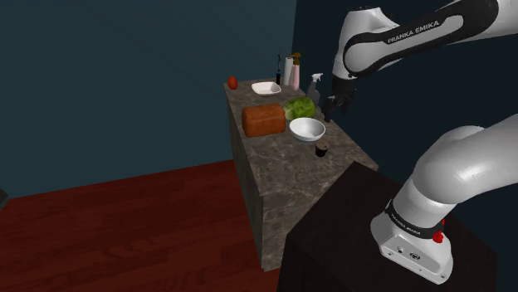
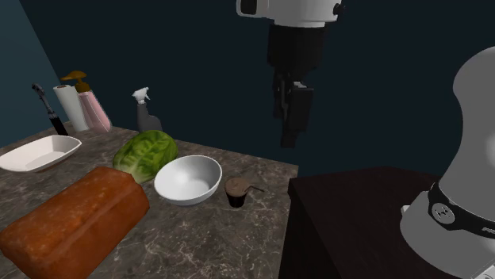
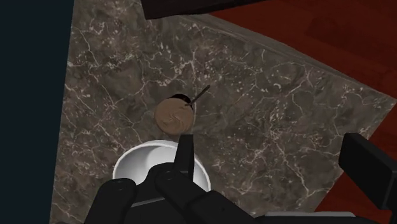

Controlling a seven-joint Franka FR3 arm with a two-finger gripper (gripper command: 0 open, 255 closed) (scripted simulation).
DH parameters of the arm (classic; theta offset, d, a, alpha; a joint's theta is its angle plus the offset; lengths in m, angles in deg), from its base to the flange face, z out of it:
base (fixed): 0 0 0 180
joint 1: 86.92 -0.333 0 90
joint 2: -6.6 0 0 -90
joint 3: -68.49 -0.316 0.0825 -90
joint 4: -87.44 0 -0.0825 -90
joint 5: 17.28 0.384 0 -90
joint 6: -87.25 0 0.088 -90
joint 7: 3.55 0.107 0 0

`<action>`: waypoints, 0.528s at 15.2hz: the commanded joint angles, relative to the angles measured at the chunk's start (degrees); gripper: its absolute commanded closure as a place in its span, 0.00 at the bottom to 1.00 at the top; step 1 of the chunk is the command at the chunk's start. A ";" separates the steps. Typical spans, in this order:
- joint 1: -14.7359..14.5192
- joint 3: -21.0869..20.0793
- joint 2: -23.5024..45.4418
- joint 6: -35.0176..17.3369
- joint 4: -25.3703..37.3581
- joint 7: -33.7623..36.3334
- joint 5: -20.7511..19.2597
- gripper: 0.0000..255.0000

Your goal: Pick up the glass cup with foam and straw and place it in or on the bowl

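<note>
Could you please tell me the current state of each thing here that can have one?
cup: upright on the counter, foam on top, straw in, not held.
bowl: upright, empty.
gripper: open, empty, above the counter.
white dish: upright, empty.
spray bottle: upright.
bread loaf: whole, uncut.

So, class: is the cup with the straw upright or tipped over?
Upright: the cup stands on its base on the counter beside the bowl, foam top level, facing up.

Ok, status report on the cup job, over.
Gripper open, above the counter, holding nothing. Cup with foam and straw upright on the counter, untouched. White bowl close beside it; lettuce and bread loaf beyond.
</note>
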 commanded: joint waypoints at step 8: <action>2.04 6.62 19.39 -22.28 -1.05 -3.68 -0.80 0.00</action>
